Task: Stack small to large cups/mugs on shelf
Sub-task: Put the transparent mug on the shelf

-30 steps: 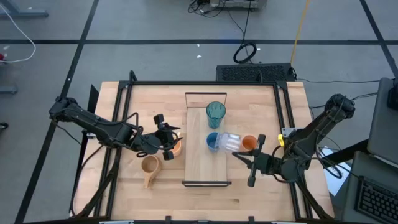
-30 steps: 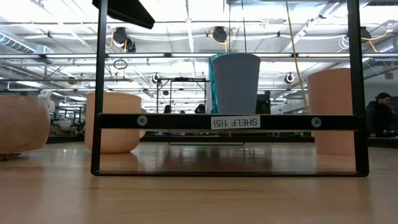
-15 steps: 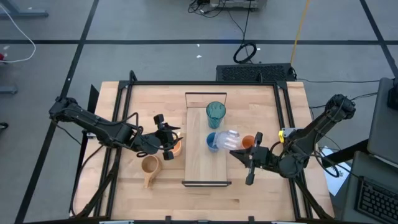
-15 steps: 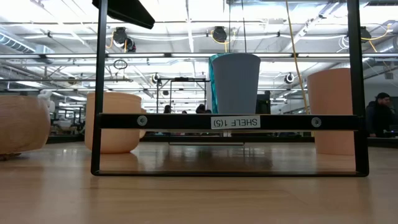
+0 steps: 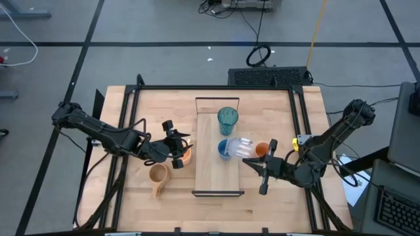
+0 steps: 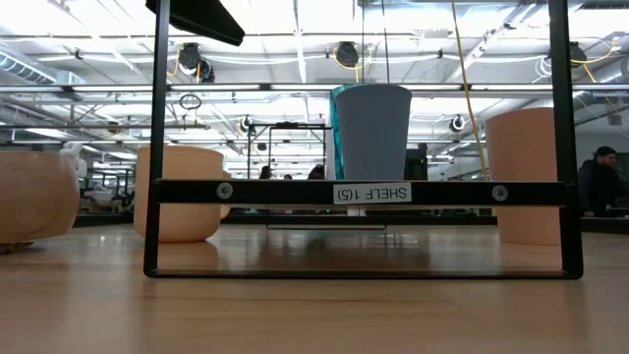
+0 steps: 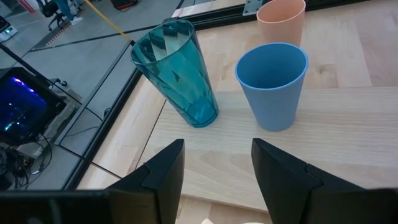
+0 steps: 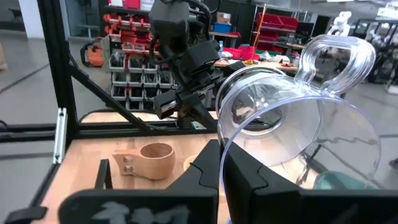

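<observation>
The shelf (image 5: 210, 177) lies in the middle of the table. The teal tumbler (image 5: 227, 120) and the blue cup (image 5: 224, 149) stand upright on it. The orange cup (image 5: 263, 150) stands on the table right of the shelf. My right gripper (image 5: 252, 162) is shut on a clear glass mug (image 5: 243, 149) held above the shelf's right edge. My left gripper (image 5: 174, 145) is part open high above the orange mug (image 5: 187, 156), left of the shelf; it does not touch the mug. The tan handled mug (image 5: 157, 175) stands near it. My right gripper holds the clear glass mug by its rim (image 8: 225, 144), the wall pinched between its two fingers (image 8: 208, 171). The fingers come about level from the table's right side. The mug is lifted clear and lies tipped on its side, its handle (image 8: 329, 53) upward.
Dark rails run along the table's edges (image 5: 125, 124). The shelf's near half (image 5: 213, 183) is bare wood. In the low view the shelf's dark end rail (image 6: 359, 192) stands in front of the cups. A person (image 6: 600, 187) shows in the room behind.
My right gripper has edged a little toward the shelf with the clear glass mug, which stays tipped and clear of the table.
</observation>
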`<control>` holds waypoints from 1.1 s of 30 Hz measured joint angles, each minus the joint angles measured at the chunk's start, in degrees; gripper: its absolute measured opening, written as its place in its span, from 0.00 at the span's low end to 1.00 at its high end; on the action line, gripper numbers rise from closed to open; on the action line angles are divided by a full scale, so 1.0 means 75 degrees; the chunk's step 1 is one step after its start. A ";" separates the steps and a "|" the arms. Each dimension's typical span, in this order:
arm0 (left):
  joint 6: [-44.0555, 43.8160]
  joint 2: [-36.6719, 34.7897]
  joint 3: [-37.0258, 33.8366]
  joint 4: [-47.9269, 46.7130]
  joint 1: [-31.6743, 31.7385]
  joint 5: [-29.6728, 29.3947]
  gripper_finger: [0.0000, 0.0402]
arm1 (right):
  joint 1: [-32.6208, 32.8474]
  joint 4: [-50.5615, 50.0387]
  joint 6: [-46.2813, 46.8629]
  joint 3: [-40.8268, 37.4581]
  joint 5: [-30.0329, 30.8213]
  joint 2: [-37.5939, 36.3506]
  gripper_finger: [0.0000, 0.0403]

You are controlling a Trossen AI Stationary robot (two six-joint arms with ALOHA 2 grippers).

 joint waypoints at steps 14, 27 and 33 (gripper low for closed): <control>0.0000 0.0000 0.0000 -0.0003 0.0000 0.0000 0.47 | 0.0003 -0.0184 -0.2341 0.0000 -0.0009 0.0000 0.00; 0.0000 0.0000 0.0000 -0.0003 0.0001 0.0000 0.47 | 0.0003 -0.0184 -0.3395 0.0000 -0.0009 0.0003 0.00; -0.0005 0.0000 0.0000 -0.0006 0.0000 0.0000 0.47 | 0.0006 -0.0137 -0.2427 0.0000 0.0006 0.0006 0.00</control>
